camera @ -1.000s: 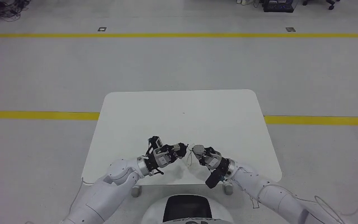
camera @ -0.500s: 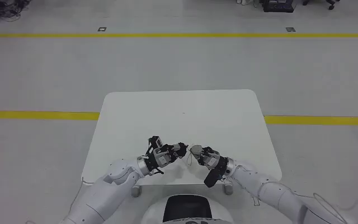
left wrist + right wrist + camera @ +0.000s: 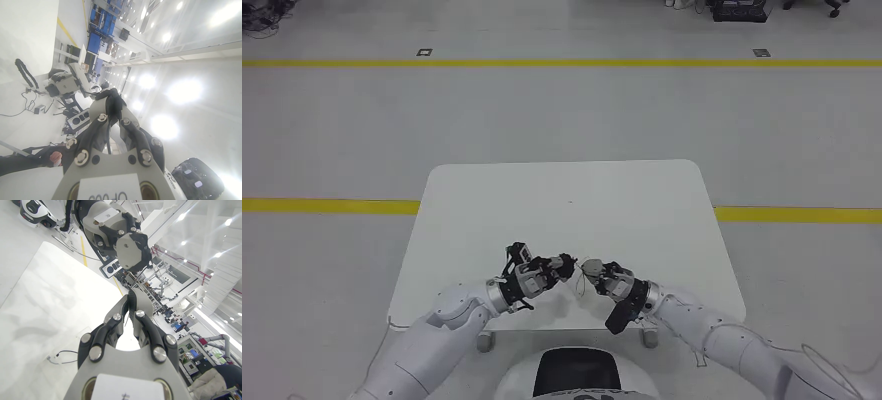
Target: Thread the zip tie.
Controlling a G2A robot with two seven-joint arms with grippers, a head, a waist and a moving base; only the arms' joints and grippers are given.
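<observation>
You have the zip tie (image 3: pixel 127 317) off the tabletop (image 3: pixel 562 200), held in the air over its near edge between both arms. The right claw (image 3: pixel 130 298) is pinched narrow on the thin black strap, with a short length showing below its pads. The left claw (image 3: pixel 113 102) is pinched on the other part, just beside it and tip to tip. The strap runs across the small gap between them. Which end is the head and which the tail is too small to tell, so check that first. This looks like the lining-up step, with the tail not yet clearly through the slot. To do it well, hold one claw still as the anchor and move only the other. Bring the free tip square to the slot rather than at a slant, since the strap is springy and will likely bow aside if pushed off-axis. Grip close to the tip so little strap can flex, and ease it in slowly.
</observation>
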